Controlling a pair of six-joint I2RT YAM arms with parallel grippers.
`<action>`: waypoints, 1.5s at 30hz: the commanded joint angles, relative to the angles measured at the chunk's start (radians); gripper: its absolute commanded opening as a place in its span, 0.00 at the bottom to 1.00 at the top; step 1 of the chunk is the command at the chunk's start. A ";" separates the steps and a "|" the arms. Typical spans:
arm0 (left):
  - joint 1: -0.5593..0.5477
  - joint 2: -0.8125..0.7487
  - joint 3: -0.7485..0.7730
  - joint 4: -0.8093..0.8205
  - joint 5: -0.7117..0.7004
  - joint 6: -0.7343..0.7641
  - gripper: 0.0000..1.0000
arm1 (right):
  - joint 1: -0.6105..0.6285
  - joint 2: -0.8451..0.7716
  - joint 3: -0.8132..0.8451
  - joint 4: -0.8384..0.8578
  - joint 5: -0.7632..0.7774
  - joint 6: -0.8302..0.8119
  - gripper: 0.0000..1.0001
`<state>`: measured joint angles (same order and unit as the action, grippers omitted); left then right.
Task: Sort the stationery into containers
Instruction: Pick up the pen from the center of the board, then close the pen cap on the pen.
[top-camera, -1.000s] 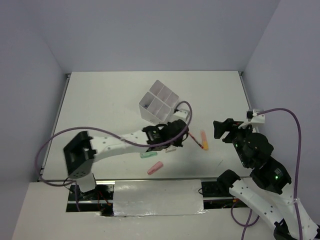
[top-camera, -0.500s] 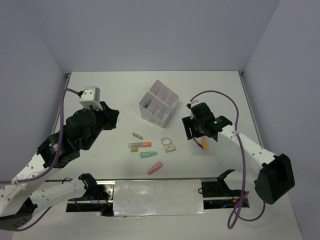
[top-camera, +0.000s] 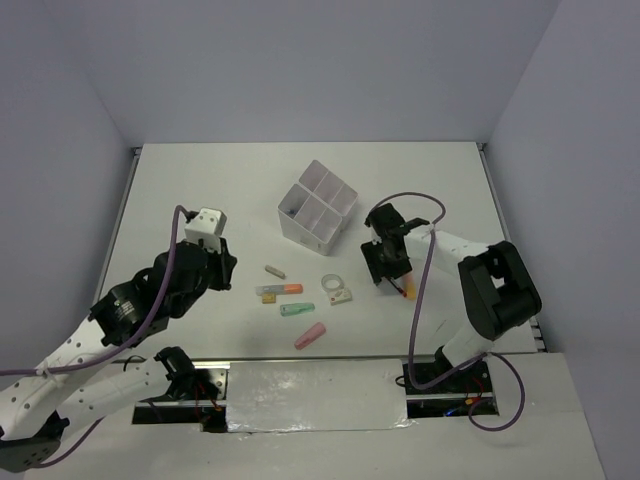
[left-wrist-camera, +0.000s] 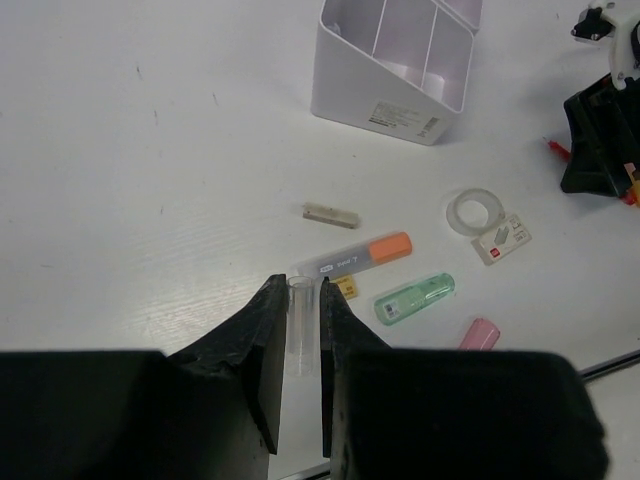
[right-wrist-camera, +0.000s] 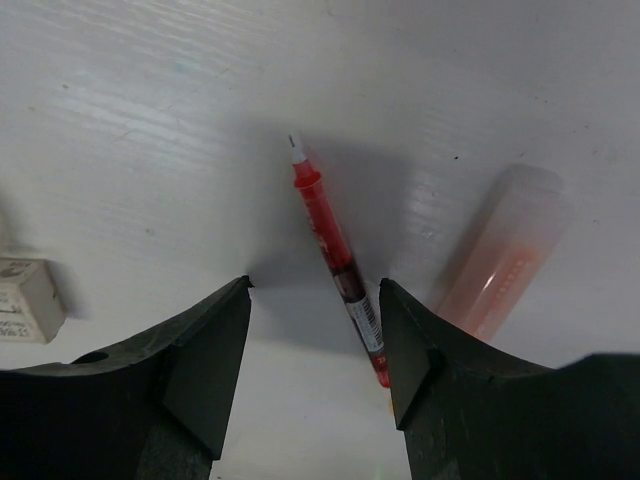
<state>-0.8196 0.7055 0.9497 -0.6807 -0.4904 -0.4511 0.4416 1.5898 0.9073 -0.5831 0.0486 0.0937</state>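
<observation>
The white multi-compartment box (top-camera: 303, 228) stands tilted at mid-table and also shows in the left wrist view (left-wrist-camera: 370, 100). In front of it lie a beige stick (top-camera: 274, 271), an orange-grey marker (top-camera: 281, 290), a green marker (top-camera: 297, 309), a pink marker (top-camera: 310, 335), a clear tape roll (top-camera: 331, 283) and a small white eraser (top-camera: 343, 296). My left gripper (left-wrist-camera: 298, 285) is shut on a clear plastic tube (left-wrist-camera: 298, 330), left of these items. My right gripper (right-wrist-camera: 315, 285) is open, low over the table, with a red pen (right-wrist-camera: 335, 255) between its jaws. A translucent orange marker (right-wrist-camera: 500, 250) lies just right of it.
White table with walls at the back and sides. The right gripper (top-camera: 388, 268) sits right of the box, the orange marker (top-camera: 408, 288) beside it. The left gripper (top-camera: 218, 270) is left of the item cluster. A small yellow piece (left-wrist-camera: 345, 287) lies by the orange-grey marker.
The left arm pulled back from the table's middle to the left, uncovering the items. The right arm reached out to the red pen, then shifted slightly left over it.
</observation>
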 joint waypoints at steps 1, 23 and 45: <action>0.005 -0.017 -0.012 0.067 0.024 0.045 0.00 | -0.017 0.025 0.042 0.043 -0.003 -0.017 0.61; 0.033 -0.026 0.004 0.104 0.039 0.029 0.00 | -0.029 -0.062 0.036 0.045 -0.038 0.014 0.00; 0.033 -0.126 -0.176 1.104 0.575 -0.356 0.00 | 0.557 -0.874 -0.308 0.963 -0.477 0.624 0.00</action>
<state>-0.7902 0.5827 0.7910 0.1928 -0.0189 -0.7059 0.9337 0.6998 0.6071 0.1368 -0.4263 0.6296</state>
